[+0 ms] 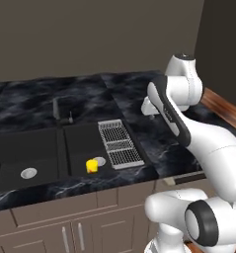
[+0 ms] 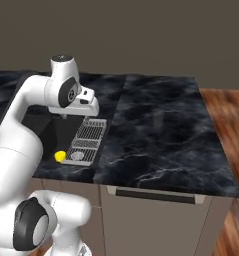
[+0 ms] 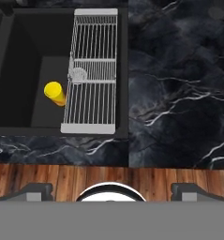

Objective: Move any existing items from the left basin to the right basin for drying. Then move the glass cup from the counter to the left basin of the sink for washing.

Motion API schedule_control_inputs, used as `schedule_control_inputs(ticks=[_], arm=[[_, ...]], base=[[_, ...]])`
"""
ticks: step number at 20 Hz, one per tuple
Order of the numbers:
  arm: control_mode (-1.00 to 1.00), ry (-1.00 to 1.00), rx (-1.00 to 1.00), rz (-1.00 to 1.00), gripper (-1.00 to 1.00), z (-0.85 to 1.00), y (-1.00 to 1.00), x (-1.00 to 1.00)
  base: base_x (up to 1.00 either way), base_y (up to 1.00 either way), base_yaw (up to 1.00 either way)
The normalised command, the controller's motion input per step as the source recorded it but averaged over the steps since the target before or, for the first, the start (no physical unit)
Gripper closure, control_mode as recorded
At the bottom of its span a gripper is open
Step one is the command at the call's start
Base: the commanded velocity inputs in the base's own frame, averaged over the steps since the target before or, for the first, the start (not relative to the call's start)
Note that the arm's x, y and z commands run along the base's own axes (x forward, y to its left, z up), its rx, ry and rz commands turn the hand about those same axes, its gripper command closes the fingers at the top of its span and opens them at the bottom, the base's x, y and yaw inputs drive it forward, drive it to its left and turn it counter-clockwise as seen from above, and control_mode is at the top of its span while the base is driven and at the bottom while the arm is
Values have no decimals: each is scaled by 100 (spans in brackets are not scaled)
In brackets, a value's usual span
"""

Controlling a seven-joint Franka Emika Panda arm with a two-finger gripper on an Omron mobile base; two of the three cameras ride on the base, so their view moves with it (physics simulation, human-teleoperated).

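Desk [image 1: 154, 94]: glossy black marble, white veins; no glass cup made out on it.
Sink [image 1: 65, 143]: matte black, two basins.
Left basin [image 1: 20, 153]: bare but for drain.
Right basin [image 1: 82, 141]: wire rack [image 1: 119, 143], yellow cup.
Yellow cup [image 3: 55, 93]: small, likely light, rigid, smooth; grasp across sides.
Hand [image 3: 111, 190]: fully spread, empty, above desk edge.

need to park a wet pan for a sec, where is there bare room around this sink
The counter right of the wire rack is a broad bare stretch out to its far edge. The left basin holds just its drain. The right basin is tighter: a yellow item sits by its drain, and the rack covers its right side.
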Motion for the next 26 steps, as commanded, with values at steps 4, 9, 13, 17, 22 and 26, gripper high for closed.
schedule_control_inputs(ticks=[4,9,13,17,22,26], arm=[[100,0,0,0,-100,0,0,0],[100,0,0,0,-100,0,0,0],[100,0,0,0,-100,0,0,0],[100,0,0,0,-100,0,0,0],[100,0,0,0,-100,0,0,0],[100,0,0,0,-100,0,0,0]], base=[[67,30,-3],[70,11,-1],[47,2,0],[20,0,0],[14,0,0],[18,0,0]])
